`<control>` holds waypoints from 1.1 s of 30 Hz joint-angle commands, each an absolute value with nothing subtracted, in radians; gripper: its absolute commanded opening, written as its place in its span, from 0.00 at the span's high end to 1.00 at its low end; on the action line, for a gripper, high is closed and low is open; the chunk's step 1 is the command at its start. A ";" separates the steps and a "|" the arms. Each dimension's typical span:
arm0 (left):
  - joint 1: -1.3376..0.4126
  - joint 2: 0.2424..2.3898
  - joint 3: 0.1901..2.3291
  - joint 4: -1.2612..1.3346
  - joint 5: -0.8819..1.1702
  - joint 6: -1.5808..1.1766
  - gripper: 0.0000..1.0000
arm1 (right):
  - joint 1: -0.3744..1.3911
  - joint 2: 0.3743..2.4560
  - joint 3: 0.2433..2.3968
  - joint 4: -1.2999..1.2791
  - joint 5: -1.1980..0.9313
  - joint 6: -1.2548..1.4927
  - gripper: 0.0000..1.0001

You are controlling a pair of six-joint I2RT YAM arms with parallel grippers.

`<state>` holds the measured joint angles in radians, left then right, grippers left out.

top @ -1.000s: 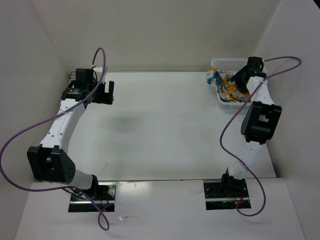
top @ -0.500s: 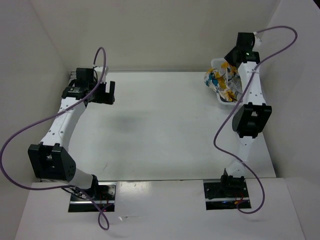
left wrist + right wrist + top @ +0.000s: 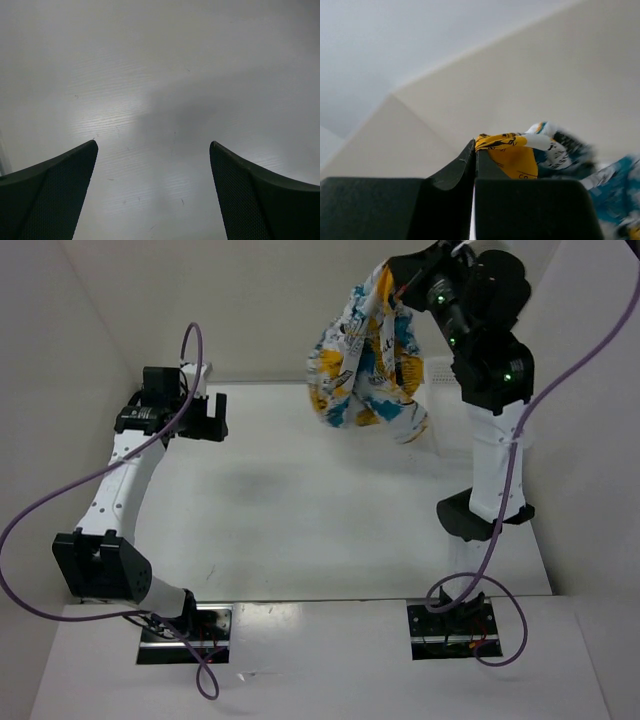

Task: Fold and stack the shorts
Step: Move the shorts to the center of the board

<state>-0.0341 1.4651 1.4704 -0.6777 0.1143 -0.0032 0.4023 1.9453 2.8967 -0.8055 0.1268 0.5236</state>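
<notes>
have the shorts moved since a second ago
Yes: the shorts rose leftward out of the basket at the far right, now hanging from the right gripper.

You see the shorts [image 3: 365, 365] hanging in the air above the far right part of the tabletop [image 3: 300, 500], clear of its surface. They are soft white fabric crowded with teal, orange-yellow and black graphics and lettering. They are unfolded: the cloth droops in a crumpled bunch, narrow at the top and spreading wider toward its lower edge. The top of the bunch is pinched in the right end effector [image 3: 398, 292], whose fingers are pressed together on it. In your right wrist view an orange-yellow fold sits just past the fingertips, with white and teal parts blurred to its right.
</notes>
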 commanded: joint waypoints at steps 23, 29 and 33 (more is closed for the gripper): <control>-0.017 1.402 1.473 -0.637 0.277 0.000 0.01 | 0.448 2.327 3.139 -1.302 0.288 0.537 0.09; -0.031 1.370 1.223 -0.624 0.354 0.000 0.04 | 0.469 2.168 2.961 -1.302 0.401 0.537 0.09; -0.040 1.358 1.096 -0.604 0.344 0.000 0.04 | 0.533 1.961 2.619 -1.302 0.598 0.593 0.07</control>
